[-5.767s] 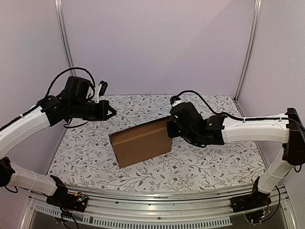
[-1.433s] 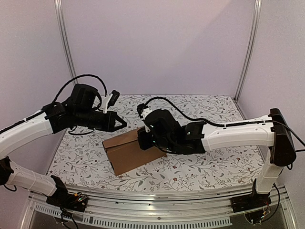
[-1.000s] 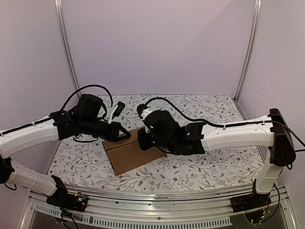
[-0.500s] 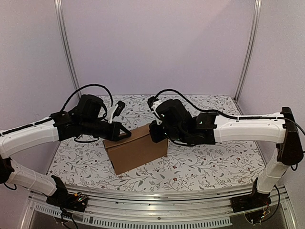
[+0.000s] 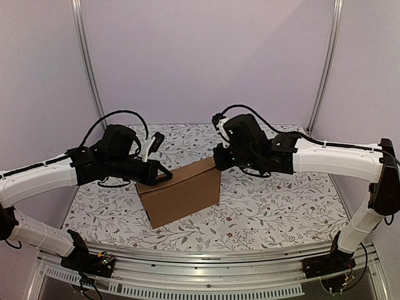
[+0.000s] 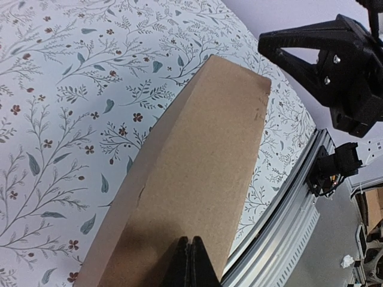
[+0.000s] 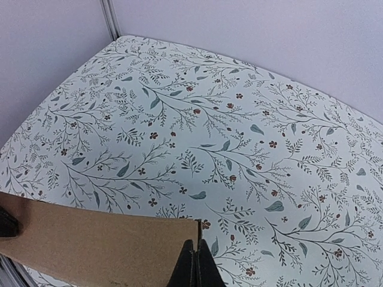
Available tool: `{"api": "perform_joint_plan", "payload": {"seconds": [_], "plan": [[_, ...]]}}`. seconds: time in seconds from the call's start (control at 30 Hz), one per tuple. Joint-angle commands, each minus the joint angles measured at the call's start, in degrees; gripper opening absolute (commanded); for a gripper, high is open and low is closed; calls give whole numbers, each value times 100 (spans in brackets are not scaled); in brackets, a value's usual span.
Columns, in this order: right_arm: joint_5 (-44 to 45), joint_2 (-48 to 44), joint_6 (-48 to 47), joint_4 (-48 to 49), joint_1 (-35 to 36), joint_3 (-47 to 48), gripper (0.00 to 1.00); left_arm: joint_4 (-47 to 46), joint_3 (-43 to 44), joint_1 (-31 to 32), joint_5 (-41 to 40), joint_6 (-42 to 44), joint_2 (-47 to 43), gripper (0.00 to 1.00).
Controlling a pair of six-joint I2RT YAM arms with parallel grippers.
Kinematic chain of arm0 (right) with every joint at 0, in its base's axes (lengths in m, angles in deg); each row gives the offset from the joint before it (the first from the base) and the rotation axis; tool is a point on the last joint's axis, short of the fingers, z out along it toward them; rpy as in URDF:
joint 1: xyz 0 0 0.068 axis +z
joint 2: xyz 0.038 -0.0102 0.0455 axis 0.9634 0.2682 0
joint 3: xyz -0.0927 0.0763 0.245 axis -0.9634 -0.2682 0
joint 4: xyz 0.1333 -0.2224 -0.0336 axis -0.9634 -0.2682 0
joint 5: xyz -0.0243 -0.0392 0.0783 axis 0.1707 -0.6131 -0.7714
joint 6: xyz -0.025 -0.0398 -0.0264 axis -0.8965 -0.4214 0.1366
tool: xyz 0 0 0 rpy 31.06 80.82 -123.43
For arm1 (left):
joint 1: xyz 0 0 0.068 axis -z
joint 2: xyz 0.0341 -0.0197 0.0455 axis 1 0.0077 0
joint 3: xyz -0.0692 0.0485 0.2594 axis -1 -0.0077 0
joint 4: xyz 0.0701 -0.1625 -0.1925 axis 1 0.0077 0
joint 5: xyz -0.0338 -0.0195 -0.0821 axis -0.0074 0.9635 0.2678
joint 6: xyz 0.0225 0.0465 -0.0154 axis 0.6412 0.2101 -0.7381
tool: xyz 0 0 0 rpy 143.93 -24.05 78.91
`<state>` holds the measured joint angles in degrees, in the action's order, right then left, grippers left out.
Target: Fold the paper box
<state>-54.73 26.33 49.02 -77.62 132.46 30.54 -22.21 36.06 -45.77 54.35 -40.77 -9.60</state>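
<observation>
Setup's a little booth with plain lilac walls (image 5: 206, 62) and metal posts (image 5: 84, 56) in the far corners. Inside is a table (image 5: 281, 212) covered in a white cloth with a leafy flower print. The paper box (image 5: 181, 194) sits around the middle of the table, a bit left of centre and turned at an angle. To me it looks basically folded already: sides up, top panel down, a proper closed brown box. The top bows a bit in the left wrist view, so I'd guess what's left is pressing it flat, and I can't see if any flap is tucked. The left fingers (image 6: 187, 266) are pinched shut on nothing, tips on the top near its left end. The right fingers (image 7: 190, 266) are closed and empty too, at the far right corner.
</observation>
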Motion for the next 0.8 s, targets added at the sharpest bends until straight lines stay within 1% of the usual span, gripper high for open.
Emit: {"api": "perform_joint_plan", "payload": {"seconds": [0.0, 0.13, 0.23, 0.33, 0.43, 0.57, 0.77], "plan": [[-214, 72, -30, -115, -13, -131, 0, 618, -220, 75, -254, 82, 113, 0], [-584, 257, 289, -12, -19, -587, 0, 637, -219, 77, -281, 74, 115, 0], [-574, 330, 502, 40, -14, -981, 0, 651, -220, 77, -299, 77, 101, 0], [-535, 324, 607, 26, -16, -1171, 0, 658, -198, 77, -302, 93, 114, 0], [-399, 167, 564, 5, -13, -1093, 0, 673, -168, 77, -296, 113, 145, 0], [-331, -6, 366, -76, -13, -697, 0, 697, -158, 85, -309, 111, 151, 0], [-699, -96, 176, 62, 126, -312, 0, 713, -202, 93, -369, 96, 103, 0]]}}
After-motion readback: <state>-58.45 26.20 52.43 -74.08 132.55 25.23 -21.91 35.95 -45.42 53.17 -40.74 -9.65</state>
